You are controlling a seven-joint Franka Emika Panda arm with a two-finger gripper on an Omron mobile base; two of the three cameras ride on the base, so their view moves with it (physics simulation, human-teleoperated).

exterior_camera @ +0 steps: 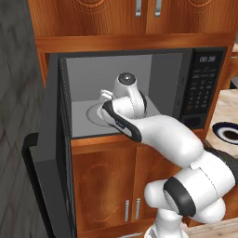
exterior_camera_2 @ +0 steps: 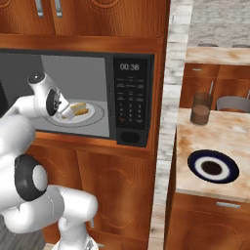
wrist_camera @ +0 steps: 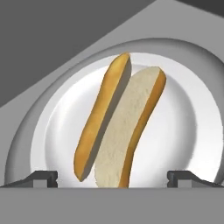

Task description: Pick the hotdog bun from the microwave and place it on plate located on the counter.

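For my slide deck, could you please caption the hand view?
Open gripper poised over the split bun lying on the white dish inside the microwave.

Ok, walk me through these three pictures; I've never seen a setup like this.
The white machine is a robot arm in a rendered kitchen. Two pictures come from cameras behind it, left and right; the third looks along its hand. The arm reaches into the open microwave, where the hotdog bun lies on a white dish. Its pincer is open, fingertips either side of the bun, nothing held yet. On the counter to the right wait a dark-rimmed plate and a brown glass.
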